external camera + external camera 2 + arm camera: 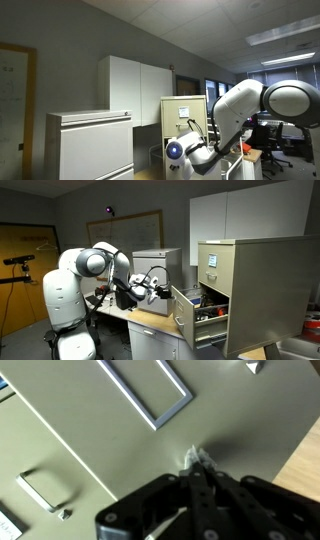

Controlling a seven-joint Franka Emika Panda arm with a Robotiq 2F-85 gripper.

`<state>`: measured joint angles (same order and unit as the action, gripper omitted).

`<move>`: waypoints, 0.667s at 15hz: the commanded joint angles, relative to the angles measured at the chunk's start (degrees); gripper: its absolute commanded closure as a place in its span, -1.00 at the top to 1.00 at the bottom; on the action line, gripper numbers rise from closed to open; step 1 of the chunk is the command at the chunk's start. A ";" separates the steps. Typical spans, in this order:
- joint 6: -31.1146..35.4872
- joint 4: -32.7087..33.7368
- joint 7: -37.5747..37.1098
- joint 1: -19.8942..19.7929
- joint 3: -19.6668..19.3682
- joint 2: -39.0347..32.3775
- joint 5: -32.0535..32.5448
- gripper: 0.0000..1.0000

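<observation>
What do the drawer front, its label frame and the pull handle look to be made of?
Drawer front: probably painted sheet steel, beige, satin finish; a flat, even face with a soft sheen.
Label frame: likely bright metal; a thin silvery strip that catches the light.
Handle: seemingly the same silvery metal, though plated plastic cannot be ruled out.

We can read no text, label, brand, number or sign in any of the views. In the wrist view, the label frame [145, 390] on the cabinet front [100, 445] shows us nothing legible. In an exterior view, the board [137, 228] on the wall is too small and dim for us to make out any writing.
</observation>
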<state>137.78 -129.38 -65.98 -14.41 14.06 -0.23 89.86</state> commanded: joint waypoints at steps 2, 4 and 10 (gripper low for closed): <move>0.45 8.18 -6.39 5.33 -10.25 -8.97 8.25 -1.00; 1.24 10.87 -7.23 6.08 -12.49 -11.50 10.69 -1.00; 2.51 22.10 -5.52 5.49 -16.43 -18.34 15.60 -1.00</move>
<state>140.48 -117.66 -72.37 -8.23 0.53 -13.00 101.57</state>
